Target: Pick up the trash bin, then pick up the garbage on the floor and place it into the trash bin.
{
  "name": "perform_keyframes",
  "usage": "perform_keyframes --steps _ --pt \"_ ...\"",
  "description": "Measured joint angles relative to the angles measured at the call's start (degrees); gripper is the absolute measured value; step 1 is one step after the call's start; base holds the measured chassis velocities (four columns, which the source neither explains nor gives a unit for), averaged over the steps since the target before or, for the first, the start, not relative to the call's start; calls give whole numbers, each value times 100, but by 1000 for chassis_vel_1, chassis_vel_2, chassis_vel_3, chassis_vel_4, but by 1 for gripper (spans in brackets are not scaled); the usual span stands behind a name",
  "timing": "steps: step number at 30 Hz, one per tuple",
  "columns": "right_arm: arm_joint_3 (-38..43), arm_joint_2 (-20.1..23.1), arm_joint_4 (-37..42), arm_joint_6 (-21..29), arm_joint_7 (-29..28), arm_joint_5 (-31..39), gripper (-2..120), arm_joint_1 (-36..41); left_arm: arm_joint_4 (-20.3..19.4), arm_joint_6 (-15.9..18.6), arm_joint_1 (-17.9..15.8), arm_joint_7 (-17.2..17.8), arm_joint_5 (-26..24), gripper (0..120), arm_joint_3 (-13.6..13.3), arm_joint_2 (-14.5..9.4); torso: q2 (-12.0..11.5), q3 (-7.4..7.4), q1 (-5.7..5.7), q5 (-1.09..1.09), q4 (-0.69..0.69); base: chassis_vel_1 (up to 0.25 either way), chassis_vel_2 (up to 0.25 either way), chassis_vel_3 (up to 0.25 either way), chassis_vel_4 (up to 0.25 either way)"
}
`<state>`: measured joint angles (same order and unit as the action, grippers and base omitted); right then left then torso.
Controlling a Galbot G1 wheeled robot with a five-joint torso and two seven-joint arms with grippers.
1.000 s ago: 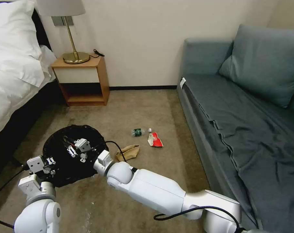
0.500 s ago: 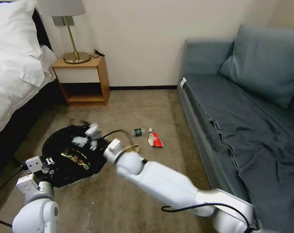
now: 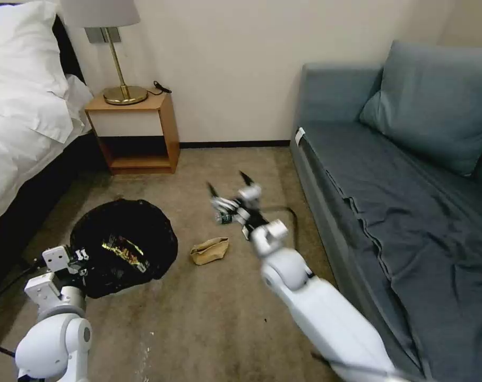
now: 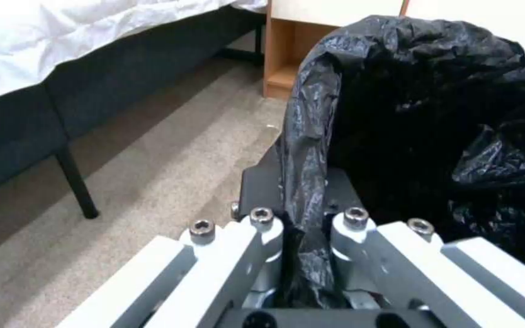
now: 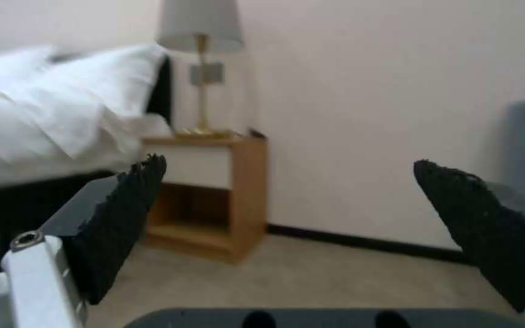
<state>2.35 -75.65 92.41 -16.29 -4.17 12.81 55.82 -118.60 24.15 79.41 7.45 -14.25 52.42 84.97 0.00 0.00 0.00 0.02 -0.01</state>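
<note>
Head view: the left claw (image 3: 74, 262) grips the near rim of the bin (image 3: 123, 246); inside, just beyond the claw, lies a gold wrapper (image 3: 125, 251); the right claw (image 3: 230, 197) hangs spread open and empty over the bottle (image 3: 224, 217), with the paper bag (image 3: 209, 250) on the carpet between the two claws. Left wrist view: the fingers (image 4: 262, 223) pinch a fold of the black liner (image 4: 408, 114). Right wrist view: black pads (image 5: 123, 218) stand wide apart, facing the nightstand (image 5: 214, 191).

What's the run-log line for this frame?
left tool: shut on trash bin rim | right tool: open, empty, above bottle | paper bag: on floor
</note>
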Motion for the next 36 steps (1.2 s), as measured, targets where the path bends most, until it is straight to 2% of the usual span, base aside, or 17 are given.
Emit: perform_keyframes --steps 5,12,16,24,36 --pt "538 -104 -45 -415 164 -394 100 609 31 -2 -10 -41 -29 4 19 -15 0 0 0 -1 1 0 0 0 0" --pt "899 -206 -84 -552 74 -540 100 894 73 -93 33 -86 -99 4 87 -91 0 0 0 -2 1 0 0 0 0" --pt "996 -255 -133 -602 -33 -545 100 941 72 -120 86 -93 -104 4 86 -97 0 0 0 -2 2 0 0 0 0" --pt "1136 -273 -115 -725 101 -478 100 1060 -31 -122 144 -103 -97 4 50 -70 0 0 0 -2 2 0 0 0 0" --pt "1090 -271 -165 -674 152 -397 100 1033 -35 -150 195 -104 -82 4 69 -50 0 0 -1 -2 2 0 0 0 0"
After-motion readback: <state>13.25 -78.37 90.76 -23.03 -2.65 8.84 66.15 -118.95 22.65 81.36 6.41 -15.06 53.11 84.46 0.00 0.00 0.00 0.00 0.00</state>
